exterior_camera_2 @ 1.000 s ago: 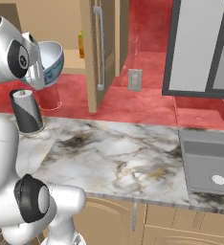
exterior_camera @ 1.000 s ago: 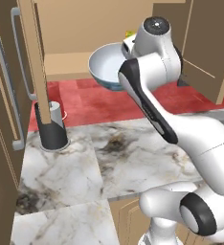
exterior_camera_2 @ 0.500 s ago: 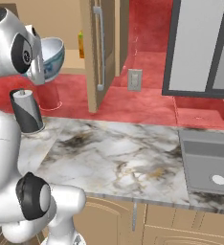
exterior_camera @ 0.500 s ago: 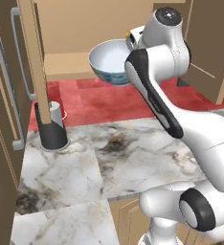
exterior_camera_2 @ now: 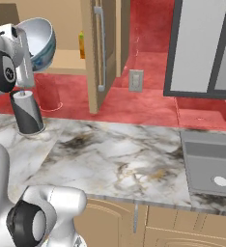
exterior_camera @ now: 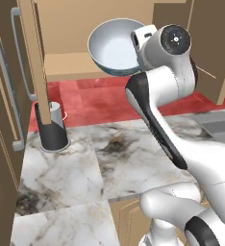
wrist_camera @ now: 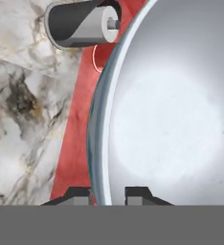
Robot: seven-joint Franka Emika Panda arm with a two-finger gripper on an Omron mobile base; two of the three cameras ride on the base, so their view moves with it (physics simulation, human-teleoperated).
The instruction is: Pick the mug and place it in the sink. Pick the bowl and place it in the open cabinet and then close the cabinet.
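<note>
White bowl (exterior_camera: 115,46) hangs clamped by its rim in the gripper (wrist_camera: 109,195), level with the open cabinet (exterior_camera: 61,65) shelf's front edge; shelving and door-closing remain.

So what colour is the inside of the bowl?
Plain white inside the bowl, clearest in the left base view.

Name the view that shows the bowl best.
The left base view: the whole bowl shows there, tipped, in front of the open cabinet. The right base view shows its blue-patterned outside; the hand view shows its rim between the fingertips.
</note>
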